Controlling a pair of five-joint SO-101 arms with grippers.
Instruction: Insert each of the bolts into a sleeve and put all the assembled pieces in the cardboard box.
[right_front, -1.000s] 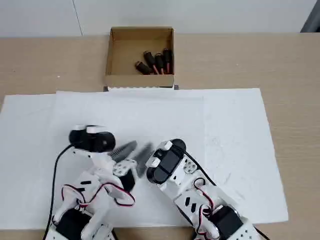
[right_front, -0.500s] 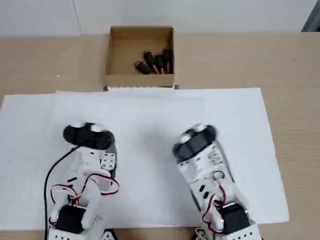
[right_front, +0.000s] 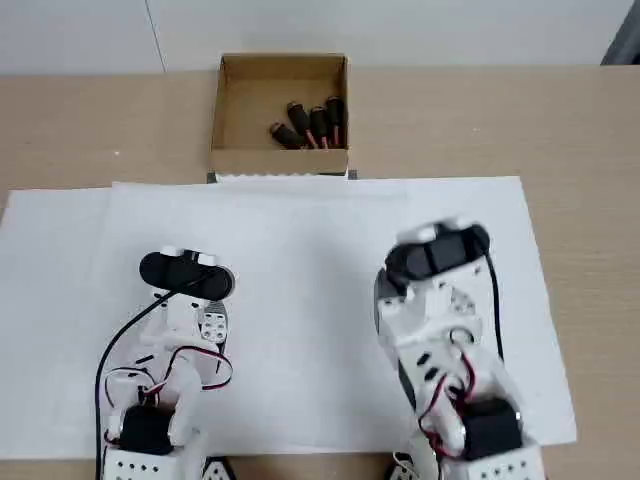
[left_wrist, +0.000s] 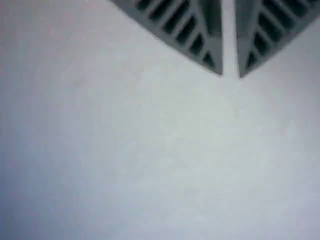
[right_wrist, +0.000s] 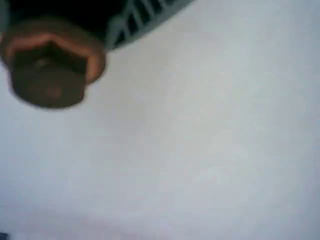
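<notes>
My right gripper (right_wrist: 92, 20) is shut on an assembled piece: a black sleeve with the bolt's orange hexagonal head (right_wrist: 50, 65) sticking out just above the white paper. One ribbed grey finger (right_wrist: 145, 17) shows beside it. My left gripper (left_wrist: 230, 75) hangs low over the paper, its two ribbed fingers a thin slit apart and holding nothing. From above, the left arm (right_front: 185, 275) and right arm (right_front: 435, 255) stand apart, each folded over its own gripper. The cardboard box (right_front: 280, 160) sits at the table's far side with several assembled black-and-red pieces (right_front: 310, 125) inside.
A large white paper sheet (right_front: 320, 220) covers the wooden table (right_front: 580, 130) between the arms and the box. The box's front wall meets the paper's far edge.
A second ago both grippers met at the paper's middle. The arms have since drawn apart and folded back, the right one swinging to the right with the piece.
</notes>
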